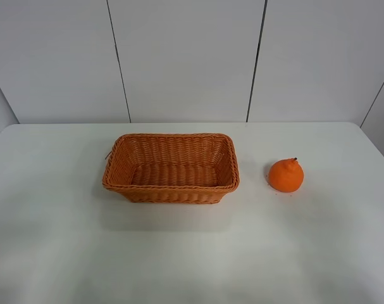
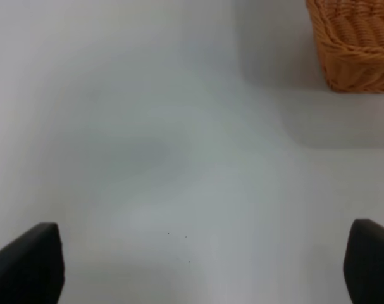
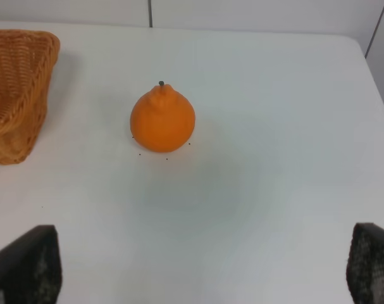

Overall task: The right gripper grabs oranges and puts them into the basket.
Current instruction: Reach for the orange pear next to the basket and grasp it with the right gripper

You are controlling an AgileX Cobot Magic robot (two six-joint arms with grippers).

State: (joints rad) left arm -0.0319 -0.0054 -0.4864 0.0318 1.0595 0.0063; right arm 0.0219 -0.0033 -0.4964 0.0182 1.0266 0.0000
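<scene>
The orange (image 1: 286,175) stands upright on the white table, to the right of the wicker basket (image 1: 171,189), a short gap apart. The basket holds nothing. The orange also shows in the right wrist view (image 3: 162,119), ahead of my right gripper (image 3: 204,266), whose two black fingertips (image 3: 27,263) stand wide apart and empty, well short of the fruit. The basket's corner shows there too (image 3: 14,95). My left gripper (image 2: 201,263) is open and empty over bare table, with a basket corner (image 2: 356,44) ahead of it. Neither arm shows in the exterior high view.
The white table (image 1: 192,253) ends at a grey panelled wall (image 1: 185,57) behind the basket. The table's right edge (image 1: 375,145) lies a little beyond the orange.
</scene>
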